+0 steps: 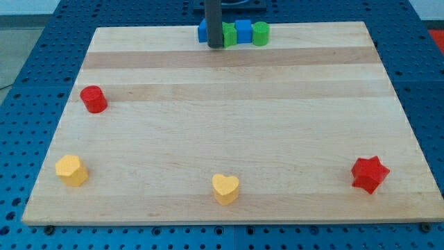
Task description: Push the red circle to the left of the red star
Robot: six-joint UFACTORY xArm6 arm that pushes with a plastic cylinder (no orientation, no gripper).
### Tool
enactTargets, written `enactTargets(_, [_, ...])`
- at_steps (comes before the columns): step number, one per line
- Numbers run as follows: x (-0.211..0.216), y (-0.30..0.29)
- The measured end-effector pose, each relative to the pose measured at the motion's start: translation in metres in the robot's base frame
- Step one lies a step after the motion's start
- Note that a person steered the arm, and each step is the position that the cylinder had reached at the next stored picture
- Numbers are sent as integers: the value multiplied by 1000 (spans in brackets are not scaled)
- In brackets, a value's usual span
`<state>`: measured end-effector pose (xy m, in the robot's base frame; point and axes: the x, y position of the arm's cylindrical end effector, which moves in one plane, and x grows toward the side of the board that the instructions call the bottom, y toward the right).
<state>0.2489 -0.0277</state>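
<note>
The red circle (93,99) sits near the board's left edge, in the upper half. The red star (369,173) lies at the view's lower right, near the board's right edge. They are far apart, almost the board's whole width. My tip (215,46) is at the view's top centre, right by a row of blue and green blocks, far from both red blocks.
A row at the top edge holds a blue block (203,31), a green block (229,35), a blue cube (243,30) and a green cylinder (260,32). A yellow block (71,170) lies at lower left and a yellow heart (225,188) at bottom centre.
</note>
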Motion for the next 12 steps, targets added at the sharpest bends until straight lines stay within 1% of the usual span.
enactTargets(1, [11, 5])
enactTargets(2, [39, 5])
enactTargets(3, [61, -52])
enactTargets(4, [63, -157])
enactTargets(5, [81, -239])
enactTargets(6, [145, -257])
enactTargets(7, [187, -198])
enactTargets(8, [211, -127])
enactTargets(9, [214, -169])
enactTargets(10, [205, -246])
enactTargets(11, [177, -262])
enactTargets(12, [161, -208])
